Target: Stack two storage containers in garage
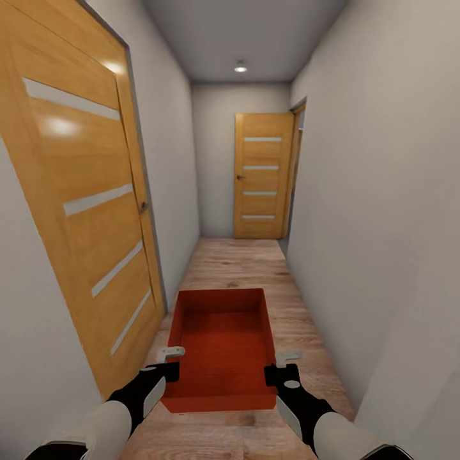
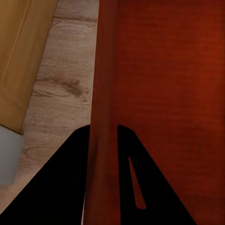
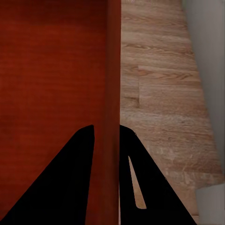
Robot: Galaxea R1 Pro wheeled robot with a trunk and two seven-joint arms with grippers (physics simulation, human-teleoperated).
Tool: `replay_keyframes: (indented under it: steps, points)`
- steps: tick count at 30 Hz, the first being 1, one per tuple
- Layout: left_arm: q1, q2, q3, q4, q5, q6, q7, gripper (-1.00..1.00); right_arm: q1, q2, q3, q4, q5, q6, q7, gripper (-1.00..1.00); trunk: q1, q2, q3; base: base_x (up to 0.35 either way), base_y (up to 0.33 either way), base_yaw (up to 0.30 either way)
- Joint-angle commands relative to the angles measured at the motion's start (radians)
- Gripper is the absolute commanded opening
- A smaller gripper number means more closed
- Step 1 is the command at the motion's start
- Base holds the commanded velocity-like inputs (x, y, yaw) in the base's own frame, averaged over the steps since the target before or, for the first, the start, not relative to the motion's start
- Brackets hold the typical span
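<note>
Now the storage container [image 1: 220, 348] hangs between both arms, left claw [image 1: 171, 359] and right claw [image 1: 281, 363] each clamped on a side wall.

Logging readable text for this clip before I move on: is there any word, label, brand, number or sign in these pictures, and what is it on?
None can be read. The red bin, held between the left gripper and right gripper, has plain walls. The near door and far door carry only pale strips, no writing. The walls and wood floor bear no signs.
</note>
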Motion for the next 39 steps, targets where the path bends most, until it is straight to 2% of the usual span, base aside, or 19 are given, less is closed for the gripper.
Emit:
replay_keyframes:
  steps: [1,9,39]
  points:
    - [0.000,0.013,0.036,-0.006,-0.012,-0.086,0.009,-1.00,-0.001,-0.007,-0.045,0.003,-0.078,-0.006,-0.047,-1.00,0.001,-0.001,-0.001,0.325,0.000,-0.046]
    - [0.000,0.018,0.036,-0.006,-0.011,-0.086,0.009,-1.00,-0.001,-0.006,-0.045,0.003,-0.078,-0.007,-0.047,-1.00,0.001,-0.001,-0.001,0.325,0.000,-0.144]
    - [0.000,0.020,0.036,-0.006,-0.010,-0.087,0.009,-1.00,-0.001,-0.009,-0.046,0.003,-0.076,-0.007,-0.047,-1.00,0.001,-0.001,-0.001,0.325,0.000,-0.003]
